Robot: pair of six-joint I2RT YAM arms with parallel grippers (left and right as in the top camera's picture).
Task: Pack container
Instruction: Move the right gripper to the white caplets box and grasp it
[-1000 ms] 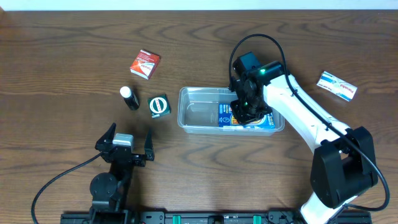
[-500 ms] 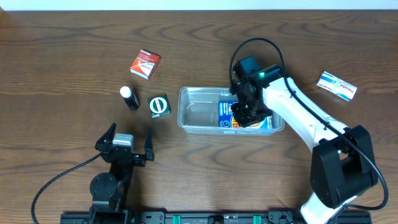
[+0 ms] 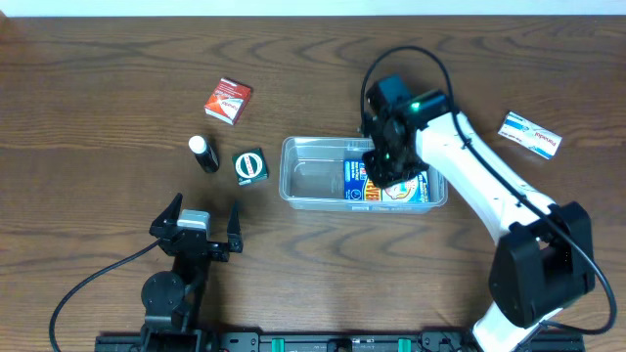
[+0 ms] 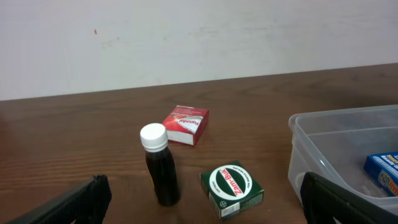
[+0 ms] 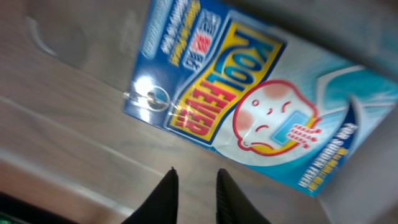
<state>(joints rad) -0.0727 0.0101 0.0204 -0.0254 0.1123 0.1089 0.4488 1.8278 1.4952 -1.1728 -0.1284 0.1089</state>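
The clear plastic container (image 3: 313, 178) sits at mid table. A blue Kool Fever box (image 3: 354, 182) lies flat in its right half and fills the right wrist view (image 5: 249, 106). My right gripper (image 3: 383, 168) hovers over that box, its fingers (image 5: 196, 180) a narrow gap apart and empty, above the container's floor (image 5: 74, 93). My left gripper (image 3: 205, 209) is wide open and empty near the front edge, left of the container. In the left wrist view its fingers (image 4: 202, 202) frame the dark bottle and the green Zam-Buk box.
Left of the container stand a green Zam-Buk box (image 3: 250, 165) (image 4: 233, 186) and a dark bottle with a white cap (image 3: 203, 154) (image 4: 160, 168). A red box (image 3: 228, 100) (image 4: 185, 123) lies farther back. A white and blue box (image 3: 529, 134) lies at the right.
My right gripper has lifted a little and shifted back off the Kool Fever box, which stays flat in the container. The left arm has not moved.
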